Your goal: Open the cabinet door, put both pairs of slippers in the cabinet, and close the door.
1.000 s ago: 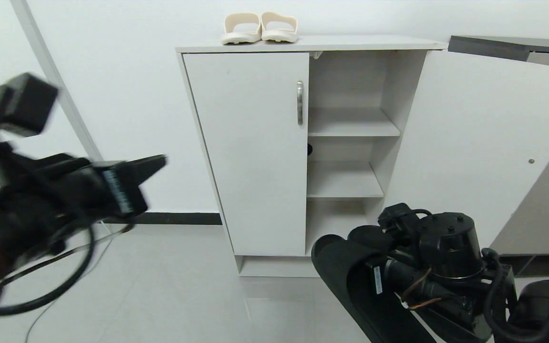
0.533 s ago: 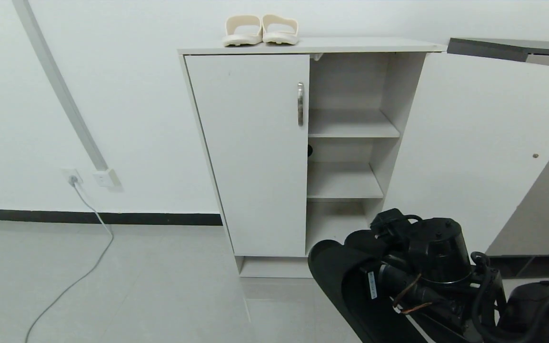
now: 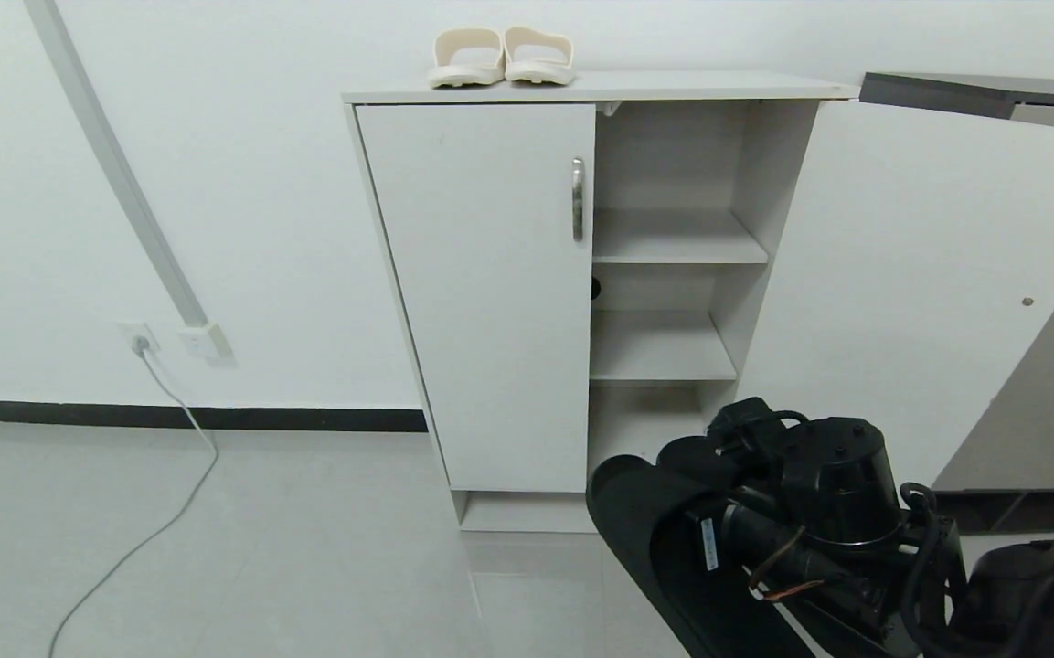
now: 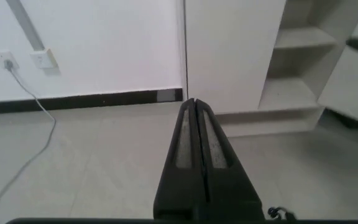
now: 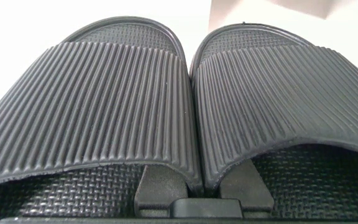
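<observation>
Left claw (image 4: 194, 106) withdrew (black slippers (image 3: 645, 521) gripped in right claw).

A: Cabinet (image 3: 476, 302) finish?
B: Smooth matt white board, laminate-looking, same on the shelves. Shiny metal for the handle (image 3: 576, 199).
A: And the slippers?
B: Smooth matt foam or rubber for the cream slippers (image 3: 501, 57). Matt rubbery stuff for the black slippers (image 5: 104, 106), ribbed straps, pebbled footbeds.
A: Floor (image 3: 289, 567)?
B: Glossy grey tile, faint reflections.
A: Wall (image 3: 243, 228)?
B: Flat matt white paint.
A: Left gripper (image 4: 194, 102)?
B: Matt black plastic, rough grey pads (image 4: 184, 143).
</observation>
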